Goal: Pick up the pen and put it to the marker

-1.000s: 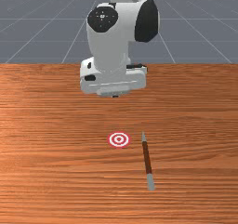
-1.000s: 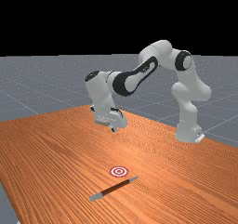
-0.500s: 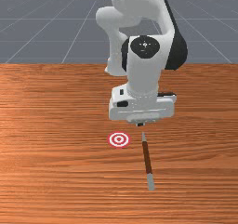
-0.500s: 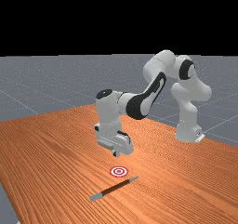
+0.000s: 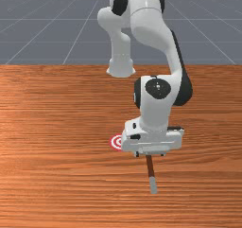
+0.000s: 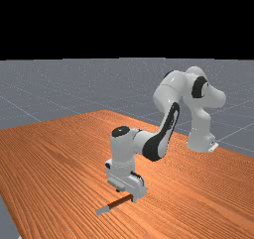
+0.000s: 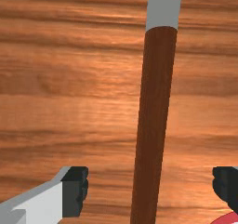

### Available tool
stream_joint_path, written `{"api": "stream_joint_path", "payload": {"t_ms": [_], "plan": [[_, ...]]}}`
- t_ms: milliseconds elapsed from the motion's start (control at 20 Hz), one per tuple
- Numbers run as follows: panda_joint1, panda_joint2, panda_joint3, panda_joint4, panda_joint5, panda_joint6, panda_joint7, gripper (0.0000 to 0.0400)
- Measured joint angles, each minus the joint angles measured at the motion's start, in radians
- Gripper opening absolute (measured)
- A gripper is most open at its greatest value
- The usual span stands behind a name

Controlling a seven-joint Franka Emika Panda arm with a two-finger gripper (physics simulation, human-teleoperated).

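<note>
Pen (image 5: 150,166): lies flat on the table (image 5: 56,184), partly under the hand; blunt grey end (image 5: 153,185) points toward the front view's camera.
Gripper (image 5: 150,154): low over the pen, fingers (image 7: 76,190) open, one standing on each side of the barrel (image 7: 155,93), about evenly spaced; neither touches it.
Marker (image 5: 115,142): flat red-and-white rings beside the hand, on the front view's left, partly covered by it.
Pen weight: judged light; a small lift force should suffice.
Pen stiffness: judged rigid; expect no bending under a normal squeeze, and little risk of breakage.
Barrel surface: appears smooth and rounded; may roll or slip if one finger makes contact first. Close both sides evenly.
Grip point: brown barrel, near mid-length, across its long axis. The hand looks set away from the blunt grey end; from where I stand, a shift toward that end may improve balance.
Off-centre grip: the longer free part may droop or swivel between the pads.
Grip alignment: the barrel slants slightly between the fingers; closing should square it, with a slight turn of the pen.
</note>
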Motion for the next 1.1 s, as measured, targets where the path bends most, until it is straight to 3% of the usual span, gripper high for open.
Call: {"api": "stream_joint_path", "payload": {"t_ms": [300,350,400,450,800,1000,1100], "plan": [[0.027,0.033,-0.017,0.001,-0.011,0.045,0.044,0.04],[0.029,0.035,-0.018,0.001,-0.011,0.05,0.047,0.0243],[0.03,0.037,-0.019,0.001,-0.011,0.053,0.049,0.0148],[0.03,0.038,-0.02,0.001,-0.011,0.055,0.051,0.0096],[0.033,-0.019,-0.031,-0.052,-0.018,0.052,0.044,0.0091],[0.032,-0.123,-0.061,-0.235,-0.029,0.092,0.033,0.0092],[0.026,-0.189,-0.072,-0.369,-0.034,0.178,-0.003,0.0093]]}}
